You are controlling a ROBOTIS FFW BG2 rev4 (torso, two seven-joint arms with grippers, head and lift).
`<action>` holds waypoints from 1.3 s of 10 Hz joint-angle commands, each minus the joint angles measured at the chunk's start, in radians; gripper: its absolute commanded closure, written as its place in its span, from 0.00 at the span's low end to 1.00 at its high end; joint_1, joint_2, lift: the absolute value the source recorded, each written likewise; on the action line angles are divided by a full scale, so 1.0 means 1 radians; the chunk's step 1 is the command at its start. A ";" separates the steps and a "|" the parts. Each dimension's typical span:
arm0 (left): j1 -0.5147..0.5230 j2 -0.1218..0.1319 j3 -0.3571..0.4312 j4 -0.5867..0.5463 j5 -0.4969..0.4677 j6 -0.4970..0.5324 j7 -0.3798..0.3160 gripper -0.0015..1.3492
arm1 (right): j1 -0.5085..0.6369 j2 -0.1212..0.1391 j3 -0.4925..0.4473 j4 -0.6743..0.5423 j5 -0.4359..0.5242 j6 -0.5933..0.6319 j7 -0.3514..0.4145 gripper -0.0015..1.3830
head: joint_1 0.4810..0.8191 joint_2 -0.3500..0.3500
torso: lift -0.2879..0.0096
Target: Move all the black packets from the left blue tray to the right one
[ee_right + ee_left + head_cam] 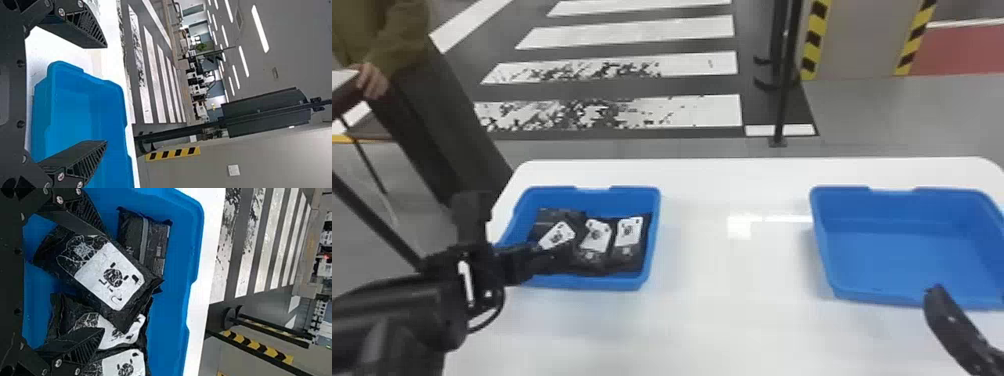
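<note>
My left gripper (pixel 544 252) is over the near left part of the left blue tray (pixel 654 240), where several black packets (pixel 630 237) with white labels lie. In the left wrist view the left gripper (pixel 102 280) stands open, its fingers on either side of a labelled black packet (pixel 113 276). Another packet (pixel 133 235) lies beneath that one, and labelled ones (pixel 123 364) lie beside it. The right gripper (pixel 934 290) is by the near edge of the right blue tray (pixel 907 250), which holds no packets. It is open in the right wrist view (pixel 106 94).
Both trays stand on a white table (pixel 732 280) with a wide gap between them. A black post (pixel 784 75) rises from the floor behind the table. To the left, a person's hand rests on a separate surface.
</note>
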 commanded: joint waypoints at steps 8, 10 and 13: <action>-0.102 0.030 -0.032 0.135 -0.010 0.126 0.010 0.59 | -0.006 0.000 0.004 0.009 -0.009 0.000 0.000 0.11 | 0.63 0.73 | 0.50; -0.090 0.031 -0.016 0.130 -0.004 0.118 -0.007 0.90 | -0.006 -0.001 0.004 0.011 -0.015 0.000 0.000 0.11 | 0.63 0.73 | 0.50; -0.009 0.028 0.020 -0.017 0.012 0.126 -0.021 0.90 | -0.003 -0.001 0.004 0.011 -0.021 0.000 0.000 0.11 | 0.63 0.74 | 0.50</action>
